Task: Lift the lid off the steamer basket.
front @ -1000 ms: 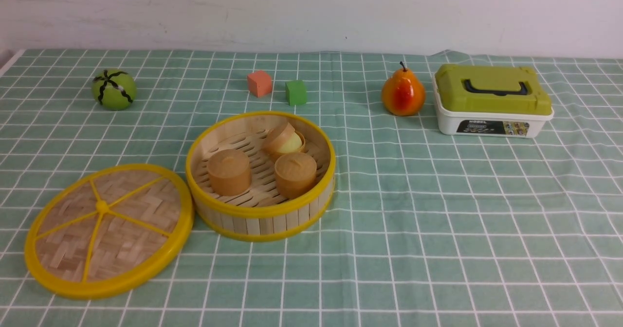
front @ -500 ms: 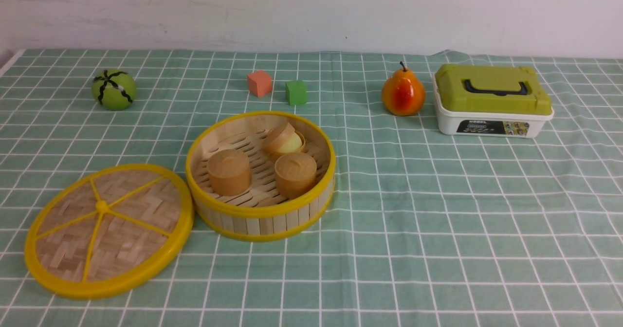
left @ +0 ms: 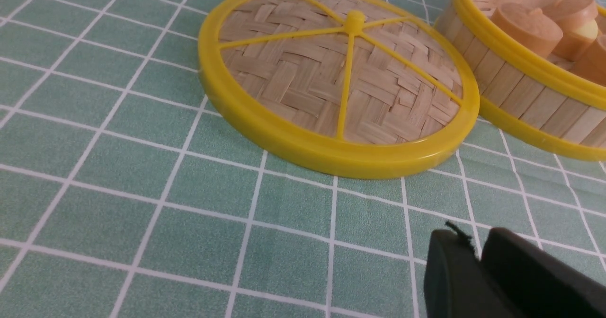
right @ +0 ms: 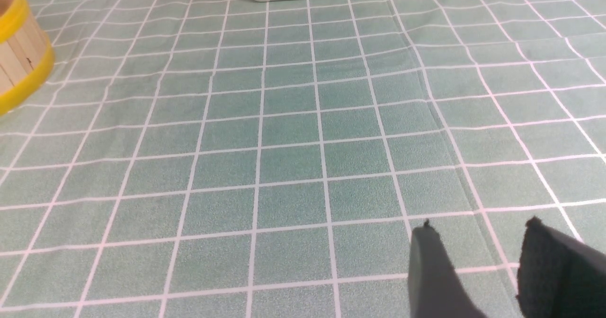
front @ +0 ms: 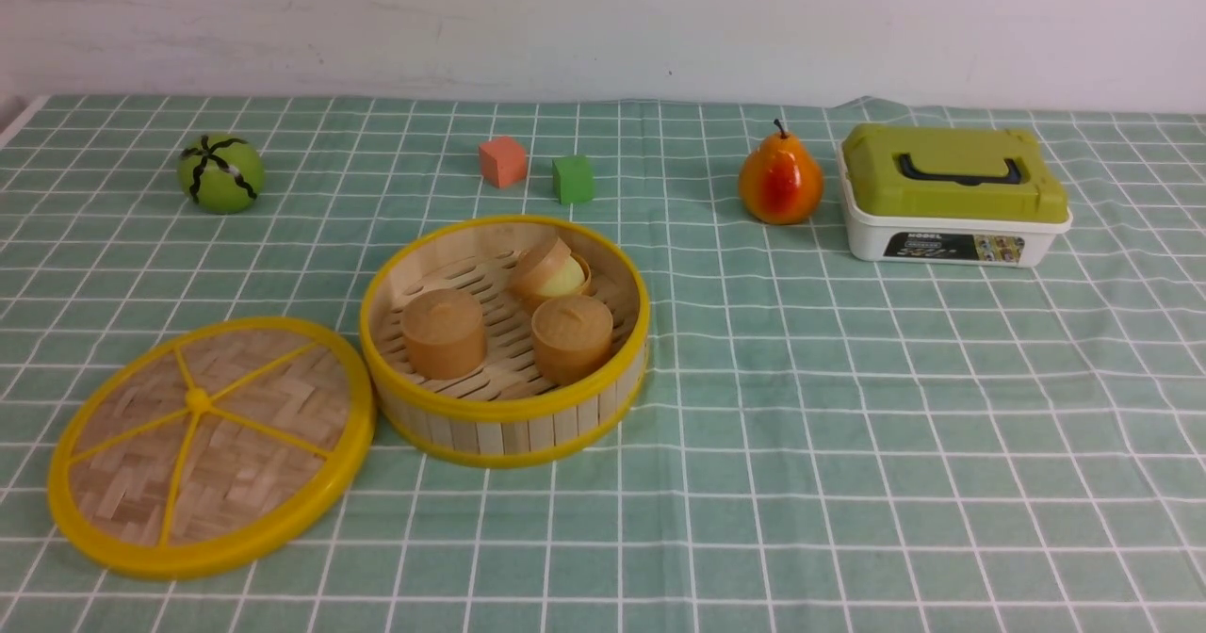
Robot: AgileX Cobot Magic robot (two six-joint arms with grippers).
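Observation:
The lid (front: 209,443), a woven tan disc with a yellow rim, spokes and knob, lies flat on the cloth at the near left, its edge against the steamer basket (front: 504,416). The basket stands open and holds three tan cylinders (front: 443,332). Neither gripper shows in the front view. In the left wrist view the lid (left: 331,81) and the basket (left: 521,95) lie ahead of my left gripper (left: 476,247), which is shut and empty over the cloth. In the right wrist view my right gripper (right: 478,233) is open and empty over bare cloth, with the basket's wall (right: 19,62) far off.
A green ball (front: 220,172) sits at the far left. An orange cube (front: 502,161) and a green cube (front: 573,179) lie behind the basket. A pear (front: 779,181) and a white box with an olive-green lid (front: 952,195) stand at the far right.

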